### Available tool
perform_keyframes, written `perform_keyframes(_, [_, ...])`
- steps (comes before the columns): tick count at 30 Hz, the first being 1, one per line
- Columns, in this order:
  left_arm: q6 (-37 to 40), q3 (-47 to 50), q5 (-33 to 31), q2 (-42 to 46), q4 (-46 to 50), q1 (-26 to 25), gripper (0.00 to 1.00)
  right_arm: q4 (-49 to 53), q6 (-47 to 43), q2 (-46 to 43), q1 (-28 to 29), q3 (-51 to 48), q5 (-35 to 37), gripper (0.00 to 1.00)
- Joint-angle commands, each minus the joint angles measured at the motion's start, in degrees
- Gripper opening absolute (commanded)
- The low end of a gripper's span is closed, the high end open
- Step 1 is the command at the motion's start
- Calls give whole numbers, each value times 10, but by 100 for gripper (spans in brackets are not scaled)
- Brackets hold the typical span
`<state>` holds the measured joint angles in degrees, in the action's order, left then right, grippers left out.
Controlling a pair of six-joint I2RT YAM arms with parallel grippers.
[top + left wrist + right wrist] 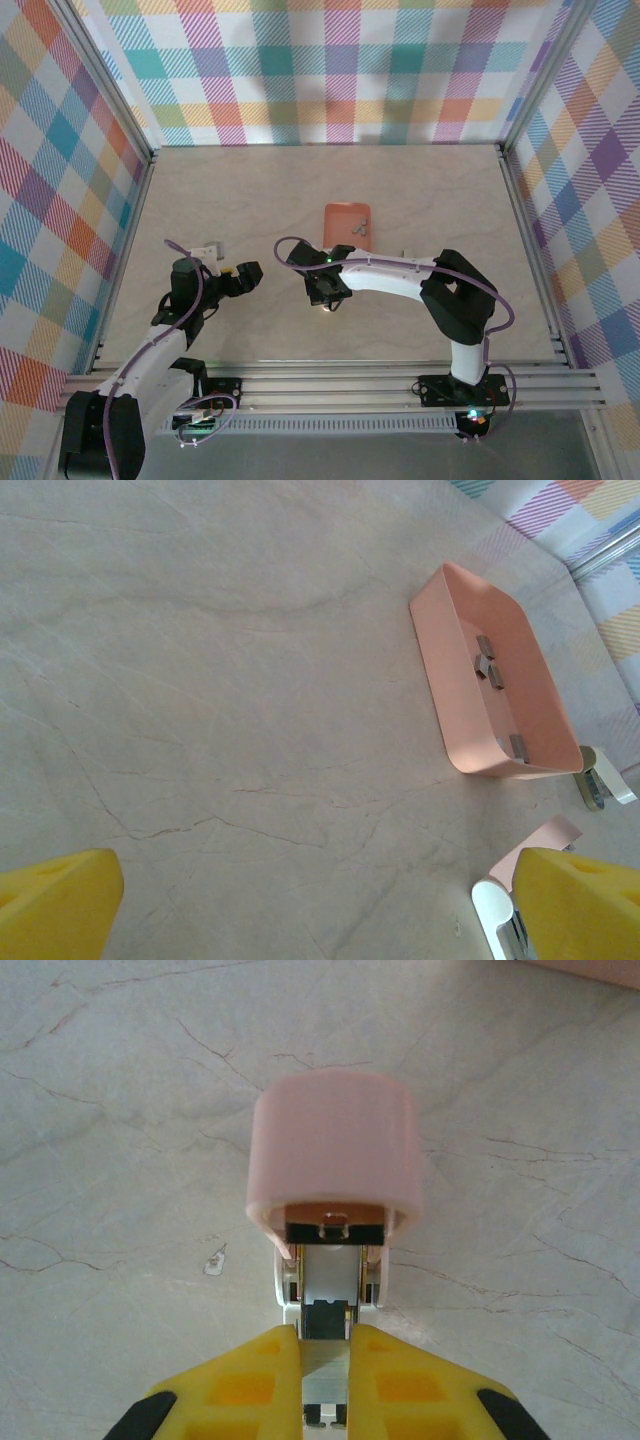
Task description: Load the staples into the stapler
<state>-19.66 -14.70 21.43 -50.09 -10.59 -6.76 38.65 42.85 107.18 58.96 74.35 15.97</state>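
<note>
The bench (230,190) has a pale, marble-patterned top. Multicoloured plaid walls (340,60) close it in on the left, far and right sides, and aluminium rails (350,383) run along the near edge. Near centre, the right gripper (325,1375) is clamped on the stapler (335,1150), whose pink top is raised. The staples (488,665) lie in the salmon tray (445,695) just beyond. The left gripper (249,278) stands to the left with its jaws apart, holding nothing.
</note>
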Motion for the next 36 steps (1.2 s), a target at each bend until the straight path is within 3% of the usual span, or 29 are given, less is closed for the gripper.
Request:
perform_keyframes(1, [12, -2, 3, 4, 4, -5, 100, 17, 4, -17, 5, -5, 10, 13])
perform_keyframes(36, [13, -1, 1, 8, 7, -5, 100, -9, 1, -16, 8, -15, 0, 12])
